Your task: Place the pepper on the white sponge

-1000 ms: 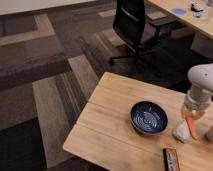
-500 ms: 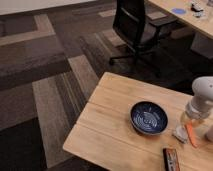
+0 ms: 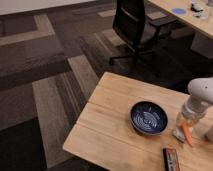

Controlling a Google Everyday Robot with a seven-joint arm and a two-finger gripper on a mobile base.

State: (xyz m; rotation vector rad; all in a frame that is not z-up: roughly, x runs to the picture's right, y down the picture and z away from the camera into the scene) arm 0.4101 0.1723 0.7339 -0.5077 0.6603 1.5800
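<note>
A light wooden worktop (image 3: pixel 115 125) fills the lower right of the camera view, standing on a carpet (image 3: pixel 50 75) of dark and tan patterned panels. Near the middle of the worktop sits a round dark-blue bowl (image 3: pixel 149 118) with a pale swirl pattern inside.

The robot's white arm (image 3: pixel 202 95) reaches in from the right edge and bends down toward the wood. Its claw (image 3: pixel 186 121) hangs just right of the bowl, closed on the pepper.

The pepper (image 3: pixel 187 134), a small orange-red tapered thing, is held in the claw above the worktop, slanting down and to the right. Its upper end visually overlaps the white sponge (image 3: pixel 178 133), a small whitish pad just beside the bowl's right rim.

A dark flat bar (image 3: pixel 170 160) with a reddish edge lies near the front edge of the worktop, below the bowl and the pepper.

Behind the worktop stands a black office chair (image 3: pixel 135 27) on wheels, and a second wooden desk (image 3: pixel 187 15) runs across the upper right corner, with a blue round item (image 3: pixel 178 10) on it.
</note>
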